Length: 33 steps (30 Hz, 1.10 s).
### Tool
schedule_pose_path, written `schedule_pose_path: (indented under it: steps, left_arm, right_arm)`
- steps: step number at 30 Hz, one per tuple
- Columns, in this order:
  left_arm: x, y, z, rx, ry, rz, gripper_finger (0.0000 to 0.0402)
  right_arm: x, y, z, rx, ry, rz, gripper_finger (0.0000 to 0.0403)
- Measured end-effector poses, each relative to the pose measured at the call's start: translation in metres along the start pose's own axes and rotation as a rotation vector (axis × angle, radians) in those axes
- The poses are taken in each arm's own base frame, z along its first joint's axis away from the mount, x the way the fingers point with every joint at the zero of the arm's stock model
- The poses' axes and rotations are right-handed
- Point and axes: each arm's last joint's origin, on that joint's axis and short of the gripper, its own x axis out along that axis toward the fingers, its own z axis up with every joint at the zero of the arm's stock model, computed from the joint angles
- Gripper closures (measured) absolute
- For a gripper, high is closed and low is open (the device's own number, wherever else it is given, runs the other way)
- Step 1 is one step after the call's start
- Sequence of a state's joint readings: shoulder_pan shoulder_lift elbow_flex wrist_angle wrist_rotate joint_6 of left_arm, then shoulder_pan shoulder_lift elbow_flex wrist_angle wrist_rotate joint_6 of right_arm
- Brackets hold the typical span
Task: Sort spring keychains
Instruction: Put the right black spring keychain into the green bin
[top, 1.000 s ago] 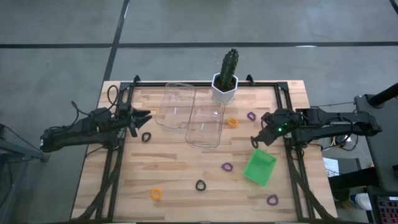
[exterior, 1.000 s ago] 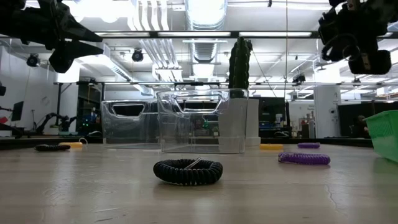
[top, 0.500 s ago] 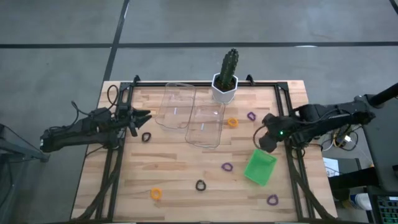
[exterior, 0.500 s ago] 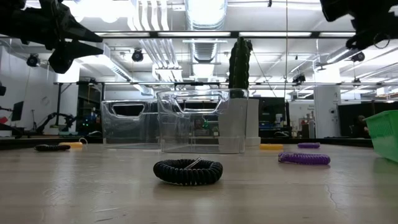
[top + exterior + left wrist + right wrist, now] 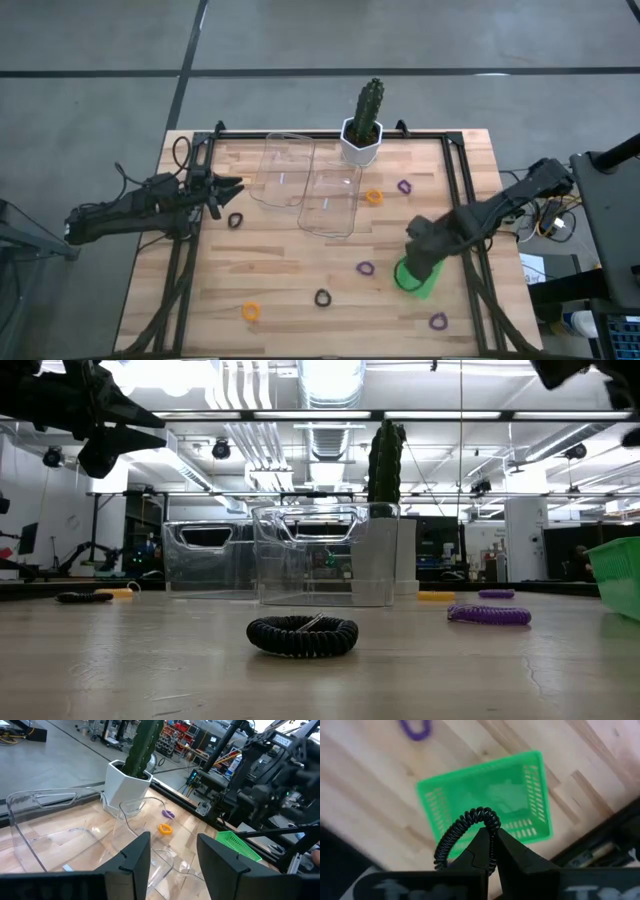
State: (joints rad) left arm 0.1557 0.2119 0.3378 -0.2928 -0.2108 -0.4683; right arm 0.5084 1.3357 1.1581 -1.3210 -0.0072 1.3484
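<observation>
The right claw reached down over the green tray, clamped on a black spring keychain. The left claw hung level, fingers apart, facing the clear trays.

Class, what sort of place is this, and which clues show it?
Probably a robotics lab or workshop: bare ceiling ducts and strip lights overhead, equipment racks behind, and a wooden table on a concrete floor.

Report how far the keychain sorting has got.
Nothing looks sorted yet: the green tray and clear trays look empty. In hand: the right gripper, shut on a black keychain, hangs above the green tray. Left: loose keychains on the table, like the orange one. The left gripper waits open.
</observation>
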Motion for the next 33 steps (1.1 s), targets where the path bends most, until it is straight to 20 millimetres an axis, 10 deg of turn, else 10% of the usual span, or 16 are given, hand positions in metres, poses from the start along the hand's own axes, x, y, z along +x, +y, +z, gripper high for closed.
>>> schedule_pose_path:
  steps: [17,33]
  left_arm:
    - [0.000,0.000,0.000,-0.005,0.000,0.001,0.0248]
    - [0.000,0.000,0.000,-0.008,0.000,0.000,0.0248]
  right_arm:
    - [0.078,-0.010,-0.023,0.181,-0.048,-0.016,0.0390]
    - [0.090,-0.015,-0.024,0.185,-0.054,-0.003,0.0343]
